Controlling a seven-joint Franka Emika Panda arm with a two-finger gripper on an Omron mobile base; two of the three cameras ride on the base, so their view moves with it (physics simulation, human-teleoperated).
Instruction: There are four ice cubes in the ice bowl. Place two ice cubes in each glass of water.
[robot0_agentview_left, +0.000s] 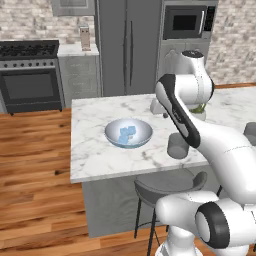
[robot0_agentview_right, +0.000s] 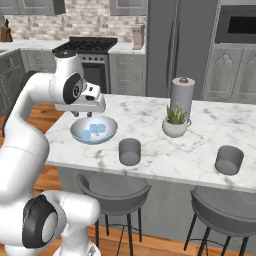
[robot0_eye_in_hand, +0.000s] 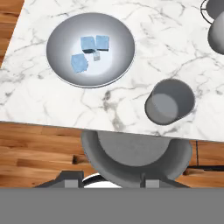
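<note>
Your hand (robot0_agentview_right: 90, 106) hangs above the marble worktop (robot0_agentview_left: 95, 150), over the far-left side of the ice bowl (robot0_agentview_right: 94, 130) in the right base view. Its fingertips barely show at the bottom of the hand view, so you cannot tell how far they are parted, and nothing can be seen between them.

The ice bowl sits near the worktop's left end. The ice cubes (robot0_eye_in_hand: 89, 52) lie clustered in its middle; three pale-blue ones are plain, and a smaller greyish piece among them may be the fourth, though the view is too coarse to be sure.

The nearer glass of water (robot0_agentview_right: 130, 151) stands just right of the bowl, close to the front edge. The second glass (robot0_agentview_right: 229, 160) is well apart at the right end.

No readable writing or labels appear anywhere.

Between the two glasses, further back, you have a small white pot with a green plant (robot0_agentview_right: 175, 122) and, just behind it, a paper-towel roll (robot0_agentview_right: 182, 97). Two grey stools (robot0_agentview_right: 114, 190) stand under the front edge. Nothing stands between the hand and the bowl.
</note>
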